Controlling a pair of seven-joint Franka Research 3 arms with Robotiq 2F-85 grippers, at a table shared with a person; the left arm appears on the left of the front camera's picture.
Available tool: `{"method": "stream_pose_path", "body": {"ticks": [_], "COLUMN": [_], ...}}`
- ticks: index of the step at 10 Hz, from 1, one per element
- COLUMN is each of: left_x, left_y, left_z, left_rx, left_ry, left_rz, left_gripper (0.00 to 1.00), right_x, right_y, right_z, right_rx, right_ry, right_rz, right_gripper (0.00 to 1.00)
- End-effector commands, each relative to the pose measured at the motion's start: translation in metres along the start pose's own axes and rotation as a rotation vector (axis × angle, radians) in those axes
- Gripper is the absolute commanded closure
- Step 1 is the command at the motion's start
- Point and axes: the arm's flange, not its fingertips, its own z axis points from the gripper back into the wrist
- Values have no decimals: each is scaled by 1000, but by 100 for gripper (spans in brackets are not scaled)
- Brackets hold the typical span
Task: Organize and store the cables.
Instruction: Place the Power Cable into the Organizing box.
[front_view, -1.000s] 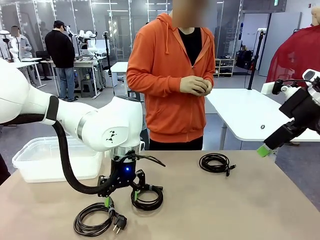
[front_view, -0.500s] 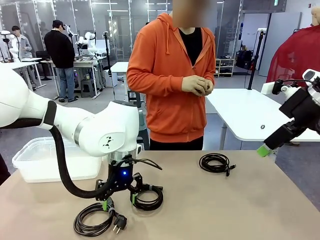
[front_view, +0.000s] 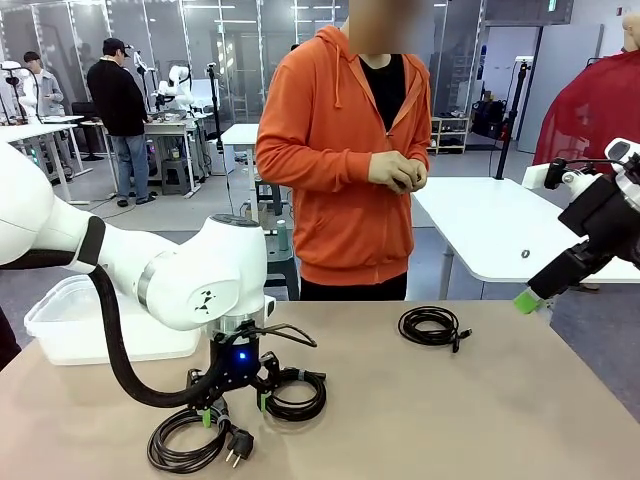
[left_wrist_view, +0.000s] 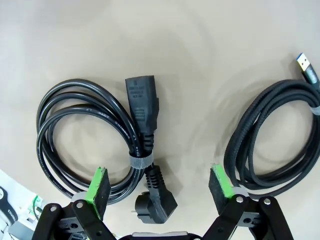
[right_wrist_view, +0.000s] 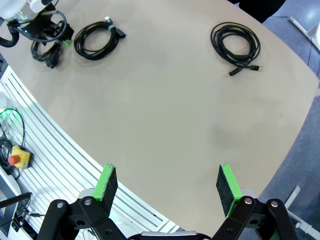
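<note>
From the front, the left end effector (front_view: 233, 408) hung spread wide and empty, low over the tabletop (front_view: 450, 420). It sat between a power cord coil (front_view: 180, 445) nearest the robot and a braided cable coil (front_view: 297, 395) just beside it, while a third cable coil (front_view: 430, 326) lay well apart toward the person's side. In the left wrist view, the green pads (left_wrist_view: 98, 184) straddled the power cord coil's banded section and plug, with the braided cable coil by the other pad. In the right wrist view, the right end effector (right_wrist_view: 167, 187) stood released, holding nothing, high above bare tabletop with all three coils far ahead.
</note>
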Motion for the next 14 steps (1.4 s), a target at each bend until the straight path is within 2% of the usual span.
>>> {"method": "stream_pose_path", "body": {"ticks": [1, 6, 7, 8, 10, 13, 14], "left_x": [3, 2, 2, 2, 1, 3, 3], "left_y": [11, 16, 17, 19, 22, 24, 25], "left_z": [-3, -9, -11, -13, -13, -16, -15], "left_rx": [-7, 24, 26, 25, 24, 26, 27], "left_ry": [-13, 12, 14, 4, -1, -4, -12], "left_rz": [-16, -20, -25, -24, -22, -24, -26], "left_gripper": [0, 0, 17, 51, 100, 97, 100], "right_x": [3, 3, 3, 3, 3, 3, 3], "right_y": [0, 0, 0, 0, 0, 0, 0], "right_z": [0, 0, 0, 0, 0, 0, 0], "right_rx": [-3, -3, -3, -3, -3, -3, -3], "right_ry": [12, 12, 12, 12, 12, 12, 12], "right_rz": [1, 1, 1, 1, 1, 1, 1], "right_gripper": [0, 0, 0, 0, 0, 0, 0]}}
